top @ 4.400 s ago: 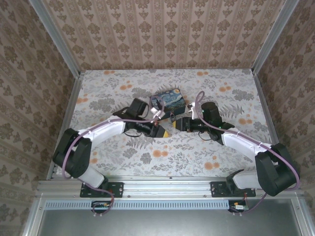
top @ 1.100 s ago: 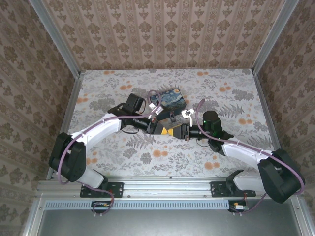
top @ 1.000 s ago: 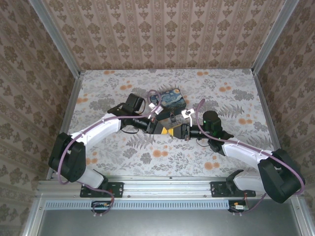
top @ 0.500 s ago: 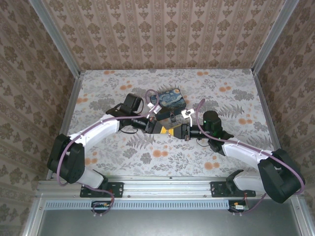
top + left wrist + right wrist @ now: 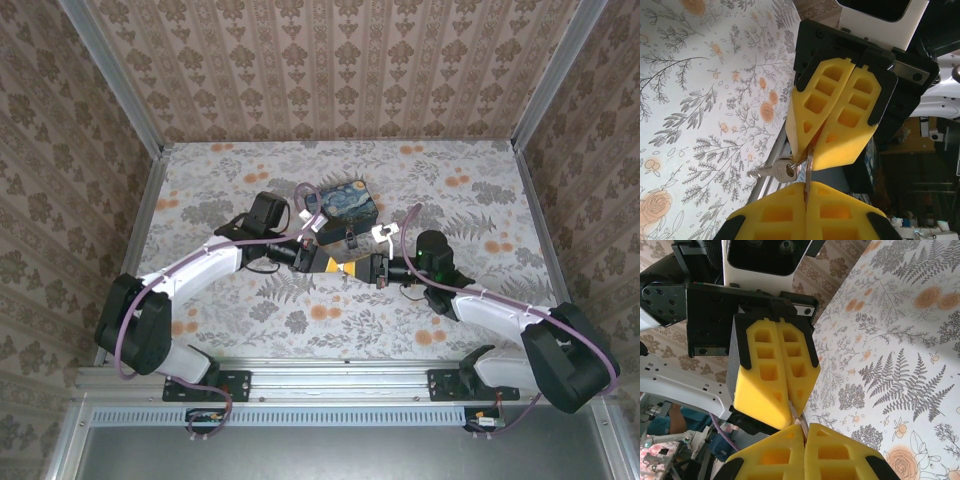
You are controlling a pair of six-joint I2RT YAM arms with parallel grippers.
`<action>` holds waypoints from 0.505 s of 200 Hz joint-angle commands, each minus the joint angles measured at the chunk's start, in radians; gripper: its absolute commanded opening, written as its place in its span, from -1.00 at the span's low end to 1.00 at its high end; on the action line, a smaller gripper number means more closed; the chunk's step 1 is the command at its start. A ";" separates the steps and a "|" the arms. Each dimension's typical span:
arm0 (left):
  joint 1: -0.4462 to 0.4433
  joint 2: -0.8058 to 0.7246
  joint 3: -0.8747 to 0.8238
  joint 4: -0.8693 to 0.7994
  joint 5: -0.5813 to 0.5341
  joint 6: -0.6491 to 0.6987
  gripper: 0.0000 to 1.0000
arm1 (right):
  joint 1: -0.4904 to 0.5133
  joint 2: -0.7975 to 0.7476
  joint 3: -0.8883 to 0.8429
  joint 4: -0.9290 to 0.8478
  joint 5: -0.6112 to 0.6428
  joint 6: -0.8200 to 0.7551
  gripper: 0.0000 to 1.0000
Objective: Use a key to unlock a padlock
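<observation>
While the left tool (image 5: 805, 190) and the right tool (image 5: 812, 150) meet tip to tip above the floral bench (image 5: 700, 100), we see a key (image 5: 783, 171) hanging just beside their fingertips, on the bench side. Its long axis lies crosswise to the tools, with the head (image 5: 800, 162) end toward them and the blade pointing away. It is small, smooth, silvery metal with a thin wire loop. Both tools are pinched fully closed on a thin flat metal strip (image 5: 808, 170) spanning the gap. Their yellow pads (image 5: 840, 120) are blocky, with square pockets.

Shiny silvery metal key (image 5: 785, 171); matt yellow plastic hand pads (image 5: 835, 105); smooth, matt flower-printed table (image 5: 690, 100).
</observation>
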 commanded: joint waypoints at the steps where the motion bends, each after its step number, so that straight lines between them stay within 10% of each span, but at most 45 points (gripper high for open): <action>1: -0.003 -0.005 -0.023 0.106 -0.001 -0.042 -1.00 | 0.022 -0.023 -0.005 0.133 -0.081 0.034 -1.00; 69: -0.010 0.003 -0.028 0.128 -0.011 -0.042 -1.00 | 0.042 -0.086 -0.004 0.069 -0.031 0.007 -1.00; 101: 0.022 -0.006 -0.014 0.054 -0.105 0.012 -0.35 | 0.024 -0.156 0.013 -0.226 0.102 -0.130 -1.00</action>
